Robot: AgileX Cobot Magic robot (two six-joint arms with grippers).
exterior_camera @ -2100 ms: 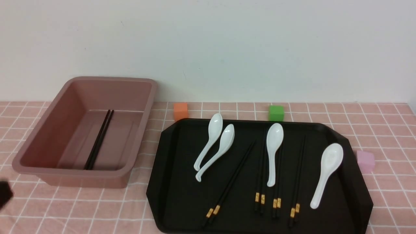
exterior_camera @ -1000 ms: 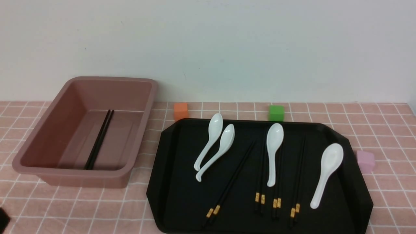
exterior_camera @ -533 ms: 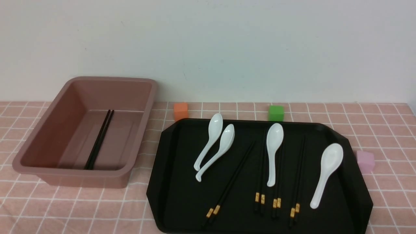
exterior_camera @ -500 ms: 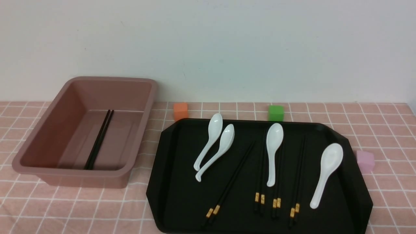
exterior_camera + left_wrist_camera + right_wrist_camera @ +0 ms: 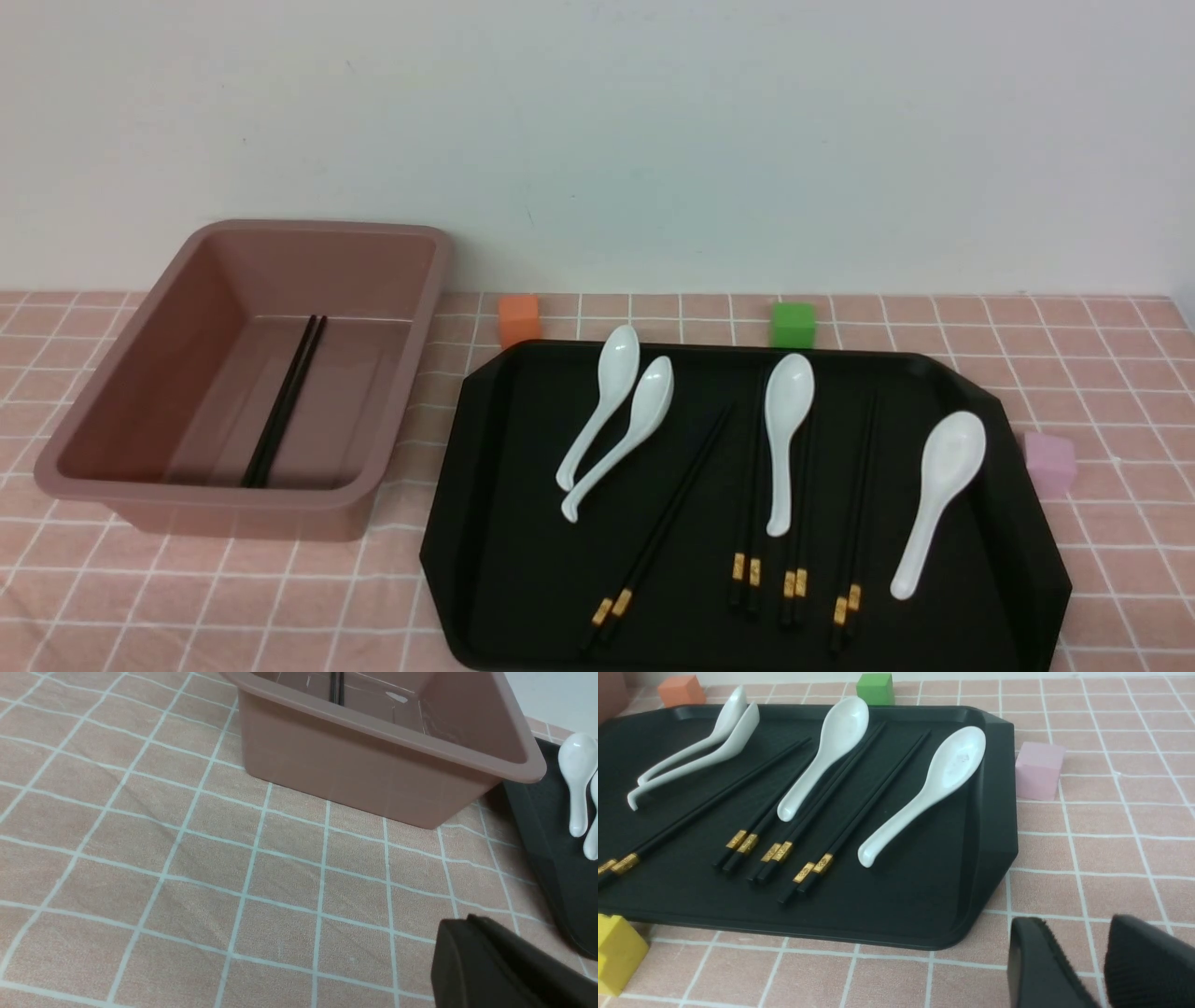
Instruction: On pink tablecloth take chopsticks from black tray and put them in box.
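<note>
The black tray (image 5: 504, 560) lies on the pink tablecloth (image 5: 233, 597) at the right. Several pairs of black chopsticks (image 5: 750, 504) with gold bands lie on it; they also show in the right wrist view (image 5: 859, 812). The box (image 5: 411, 373) stands to the left with one pair of chopsticks (image 5: 285, 401) inside. Neither gripper shows in the front view. My left gripper (image 5: 469, 919) is shut and empty, low over the cloth near the box (image 5: 364, 779). My right gripper (image 5: 1078, 926) is open and empty, over the cloth beside the tray's (image 5: 924, 905) near right corner.
Several white spoons (image 5: 789, 439) lie among the chopsticks on the tray, one across a pair. An orange cube (image 5: 519, 320) and a green cube (image 5: 794, 324) sit behind the tray, a pink cube (image 5: 1050, 462) to its right, a yellow cube (image 5: 616, 952) by its near edge.
The dark shape of my left gripper at the lower left edge of the front view has slid down and out of that view. Tray, box and chopsticks have not moved.
</note>
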